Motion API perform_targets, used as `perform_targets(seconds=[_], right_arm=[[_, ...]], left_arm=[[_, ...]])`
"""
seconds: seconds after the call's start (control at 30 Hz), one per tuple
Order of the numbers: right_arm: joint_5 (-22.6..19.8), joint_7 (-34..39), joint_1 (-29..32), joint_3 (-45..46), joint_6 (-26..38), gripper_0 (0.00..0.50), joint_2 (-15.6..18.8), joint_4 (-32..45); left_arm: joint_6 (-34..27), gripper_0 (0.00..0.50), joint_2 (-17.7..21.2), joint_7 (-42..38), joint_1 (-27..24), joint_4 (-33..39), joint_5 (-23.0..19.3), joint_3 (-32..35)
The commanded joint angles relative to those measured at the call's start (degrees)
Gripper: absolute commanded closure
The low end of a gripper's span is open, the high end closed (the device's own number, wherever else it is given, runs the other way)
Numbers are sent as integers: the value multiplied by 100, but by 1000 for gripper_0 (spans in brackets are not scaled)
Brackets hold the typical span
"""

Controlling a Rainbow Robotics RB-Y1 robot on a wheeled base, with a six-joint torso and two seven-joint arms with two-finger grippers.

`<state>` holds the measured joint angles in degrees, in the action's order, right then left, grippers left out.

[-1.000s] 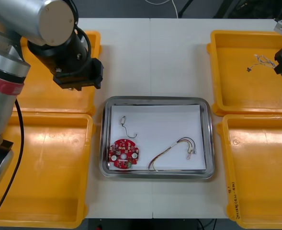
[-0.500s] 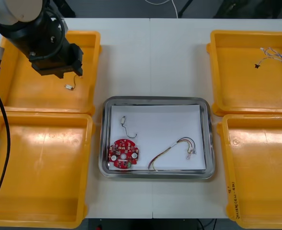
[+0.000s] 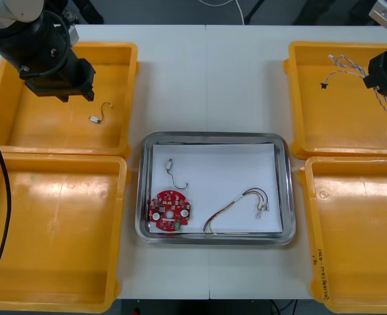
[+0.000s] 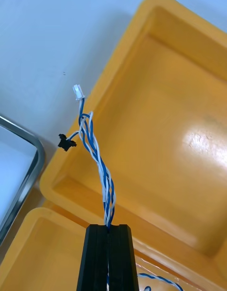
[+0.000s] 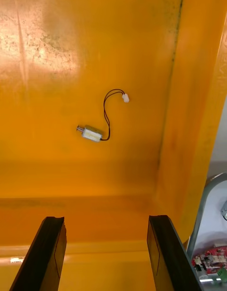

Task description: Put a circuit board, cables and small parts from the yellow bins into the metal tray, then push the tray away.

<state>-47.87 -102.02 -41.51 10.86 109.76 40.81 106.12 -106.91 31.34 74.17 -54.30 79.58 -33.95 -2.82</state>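
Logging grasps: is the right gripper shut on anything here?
Shut: the right gripper pinches the blue and white cable, which hangs clear of the bin.

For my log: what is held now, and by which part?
Right gripper pinches the blue and white cable mid-length, connectors free; left gripper is open, empty.

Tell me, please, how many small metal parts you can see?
2. One part lies in the tray, beyond the board; another part lies in the far left bin, before the open left fingers. The arm may hide more.
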Motion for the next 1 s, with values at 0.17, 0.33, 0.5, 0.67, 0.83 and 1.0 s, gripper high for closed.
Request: perform_targets(seconds=[0.17, 0.33, 0.5, 0.67, 0.83, 1.0], right_arm=[[-654, 279, -33, -928, 24, 500, 296, 972], [-979, 288, -147, -1552, 24, 500, 278, 1227], [-970, 262, -270, -2080, 24, 500, 102, 1324], [-636, 235, -437, -2563, 24, 500, -241, 1315], [-205, 183, -560, -3038, 24, 500, -645, 1227], [-30, 103, -586, -3213, -25, 500, -961, 928]], left_arm=[[487, 0, 224, 467, -335, -189, 143, 133], [847, 0, 206, 572, -335, -435, 143, 133], [1128, 0, 180, 686, -335, -672, 134, 124], [1339, 0, 171, 766, -335, -918, 125, -34], [1603, 0, 145, 792, -256, -1085, 90, -219], [1726, 0, 118, 809, -151, -1094, 72, -254]])
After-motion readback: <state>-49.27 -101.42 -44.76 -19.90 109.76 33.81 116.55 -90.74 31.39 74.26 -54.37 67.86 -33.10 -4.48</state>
